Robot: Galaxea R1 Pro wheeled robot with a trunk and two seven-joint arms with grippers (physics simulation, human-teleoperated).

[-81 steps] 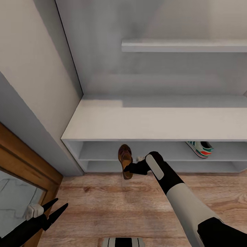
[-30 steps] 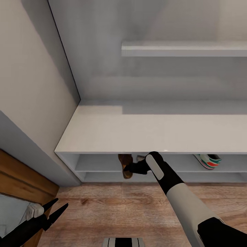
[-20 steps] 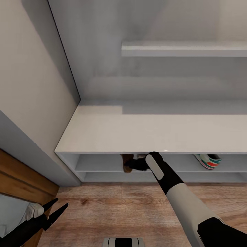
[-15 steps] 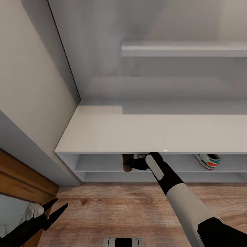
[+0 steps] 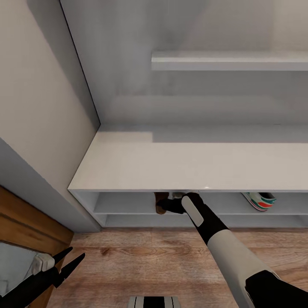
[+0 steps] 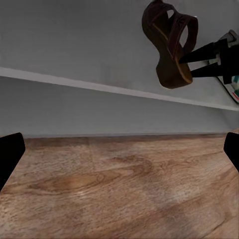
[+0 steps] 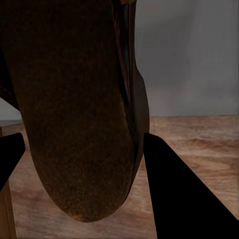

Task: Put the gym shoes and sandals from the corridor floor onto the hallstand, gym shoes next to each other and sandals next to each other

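The right gripper (image 5: 166,206) is clamping one sandal (image 5: 160,202) by its heel and holding it inside the hallstand (image 5: 128,162), under the bench top, at 12 o'clock. A gym shoe (image 5: 259,200) is sitting on the shelf at 3 o'clock. The left gripper (image 5: 70,259) is hanging spread and empty over the corridor floor (image 5: 141,261) at 8 o'clock.

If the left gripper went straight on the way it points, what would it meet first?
Probably the corridor floor first, then the hallstand base; the left gripper aims low, and depth is unclear.
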